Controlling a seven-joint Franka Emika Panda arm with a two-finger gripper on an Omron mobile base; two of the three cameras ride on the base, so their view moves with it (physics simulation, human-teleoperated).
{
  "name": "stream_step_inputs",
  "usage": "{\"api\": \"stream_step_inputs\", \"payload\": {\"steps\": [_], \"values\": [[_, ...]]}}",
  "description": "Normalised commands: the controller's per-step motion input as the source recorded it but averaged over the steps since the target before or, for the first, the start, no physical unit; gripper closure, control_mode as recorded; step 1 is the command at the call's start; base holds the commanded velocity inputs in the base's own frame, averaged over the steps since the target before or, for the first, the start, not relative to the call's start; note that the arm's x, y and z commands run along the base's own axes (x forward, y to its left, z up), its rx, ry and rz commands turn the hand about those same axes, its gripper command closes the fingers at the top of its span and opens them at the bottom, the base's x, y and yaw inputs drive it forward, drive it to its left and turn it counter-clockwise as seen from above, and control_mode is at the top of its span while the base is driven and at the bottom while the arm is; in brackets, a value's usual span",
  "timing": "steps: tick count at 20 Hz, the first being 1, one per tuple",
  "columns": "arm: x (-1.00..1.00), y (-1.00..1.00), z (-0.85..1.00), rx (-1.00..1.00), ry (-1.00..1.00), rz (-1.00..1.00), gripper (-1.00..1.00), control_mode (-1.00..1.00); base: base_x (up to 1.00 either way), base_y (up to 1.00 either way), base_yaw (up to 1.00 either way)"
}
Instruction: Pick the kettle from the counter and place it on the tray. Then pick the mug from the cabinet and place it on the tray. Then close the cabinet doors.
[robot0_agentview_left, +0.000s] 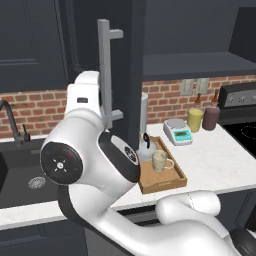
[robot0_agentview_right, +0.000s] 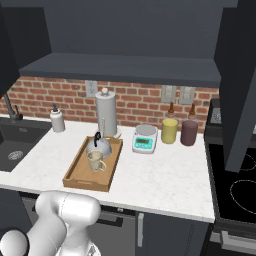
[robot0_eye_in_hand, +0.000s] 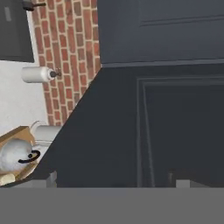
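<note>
Stage of the cabinet closing. The kettle (robot0_agentview_right: 98, 147) and the mug (robot0_agentview_right: 95, 161) already stand together inside the wooden tray (robot0_agentview_right: 79, 175) on the desk (robot0_agentview_right: 160, 175), mug on the near side of the kettle and just beside it; judged from this, only the cabinet doors remain.

The tool (robot0_eye_in_hand: 116, 183) is released, its tips spread wide with nothing between them, and it is held high, close against the panelled face of the left cabinet door (robot0_eye_in_hand: 144, 127). That door stands swung out from the cabinet (robot0_agentview_right: 120, 65); its long axis and its silver bar handle (robot0_agentview_left: 104, 70) run vertically, and the panel lies directly ahead of the tool. The shelf opening lies beyond the door's free edge. The coming move therefore appears to be a push on the panel toward the cabinet.

The right cabinet door (robot0_agentview_right: 240, 90) also hangs open, well apart on the far side. Below the tool: paper-towel cylinder (robot0_agentview_right: 105, 116), soap bottle (robot0_agentview_right: 169, 129), kettle in the tray, none in the door's sweep.
</note>
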Motion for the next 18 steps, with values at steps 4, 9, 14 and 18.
{"api": "stream_step_inputs", "payload": {"steps": [4, 9, 14, 18], "values": [[0.28, -0.63, -0.04, -0.04, 0.0, -0.14, -1.0, -1.0, 0.0, 0.0, 0.0], [0.29, -0.67, -0.03, -0.04, 0.0, -0.15, -1.0, -1.0, 0.0, 0.0, 0.0], [0.41, -0.67, -0.04, -0.04, 0.0, -0.12, -1.0, -1.0, 0.0, 0.0, 0.0], [0.64, -0.61, -0.09, -0.06, 0.0, -0.05, -1.0, -1.0, 0.0, 0.0, 0.0]]}}
